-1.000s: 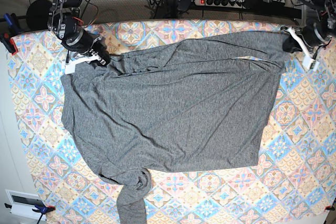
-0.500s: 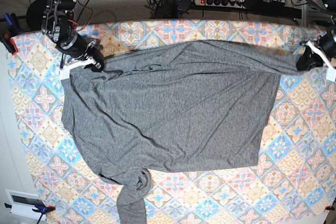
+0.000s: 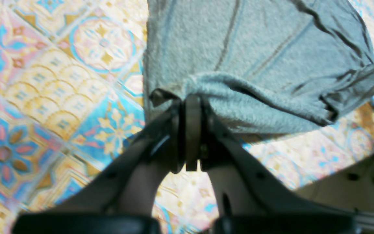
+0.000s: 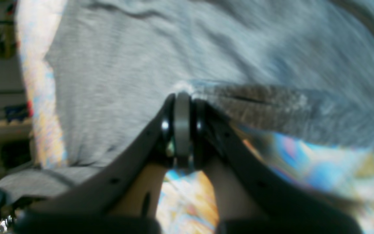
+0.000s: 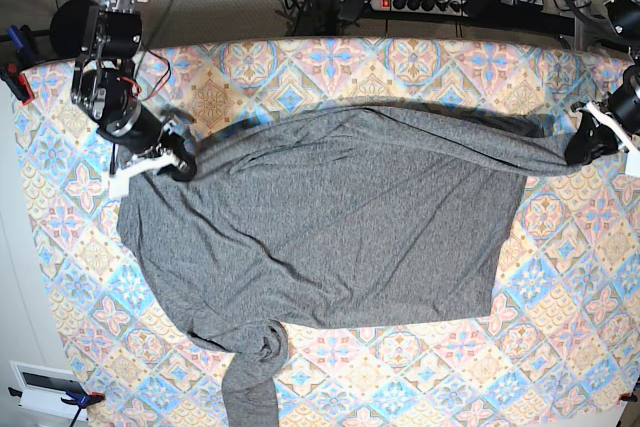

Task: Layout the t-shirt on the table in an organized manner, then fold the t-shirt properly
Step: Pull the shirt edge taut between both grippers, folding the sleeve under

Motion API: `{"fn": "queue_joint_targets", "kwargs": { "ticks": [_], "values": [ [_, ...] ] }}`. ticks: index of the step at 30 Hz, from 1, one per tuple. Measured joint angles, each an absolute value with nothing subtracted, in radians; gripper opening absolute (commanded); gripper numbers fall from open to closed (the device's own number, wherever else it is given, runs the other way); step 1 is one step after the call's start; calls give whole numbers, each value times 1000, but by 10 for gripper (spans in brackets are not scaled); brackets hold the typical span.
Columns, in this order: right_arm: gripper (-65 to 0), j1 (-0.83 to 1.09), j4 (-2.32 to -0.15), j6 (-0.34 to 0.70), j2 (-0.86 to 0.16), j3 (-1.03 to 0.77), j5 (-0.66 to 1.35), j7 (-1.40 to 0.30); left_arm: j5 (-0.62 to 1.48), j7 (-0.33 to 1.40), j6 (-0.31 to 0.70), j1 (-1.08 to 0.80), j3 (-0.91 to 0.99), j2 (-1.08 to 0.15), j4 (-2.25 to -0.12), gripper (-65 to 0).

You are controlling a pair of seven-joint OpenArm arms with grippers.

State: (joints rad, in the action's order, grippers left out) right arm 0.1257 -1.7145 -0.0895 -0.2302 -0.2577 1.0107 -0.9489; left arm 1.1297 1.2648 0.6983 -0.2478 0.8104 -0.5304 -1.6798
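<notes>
1 t-shirt (image 5: 330, 227), 1 table (image 5: 560, 347), 2 grippers: left gripper (image 5: 588, 139), right gripper (image 5: 180, 160).

Right gripper (image 4: 182, 97) pinches the t-shirt (image 4: 115, 65) — table (image 4: 304, 169) beneath.

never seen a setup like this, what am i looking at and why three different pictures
It is a robot with two arms, each ending in a pincer. The wide picture looks down from above the table; the other two come from cameras on each wrist, looking past the pincer. A dark grey long-sleeved t-shirt lies spread on the patterned tablecloth. The left gripper, at the right of the overhead picture, is shut on the shirt's cloth. The right gripper, at the left overhead, is pinching the opposite end.
</notes>
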Motion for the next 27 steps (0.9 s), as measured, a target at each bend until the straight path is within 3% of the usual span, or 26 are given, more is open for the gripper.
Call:
{"fn": "queue_joint_targets", "kwargs": {
  "ticks": [12, 20, 27],
  "values": [
    [-650, 109, -1592, -89, -230, -257, 974, -954, 839, 1258, 698, -120, 814, -450, -1674, -650],
    [-650, 110, -1588, -81, -230, -257, 733, -958, 762, 1256, 701, -124, 808, -418, -1667, -650],
    [-650, 110, -1588, -82, -230, -257, 713, -959, 758, 1257, 701, -124, 808, -424, -1558, -650]
  ]
}}
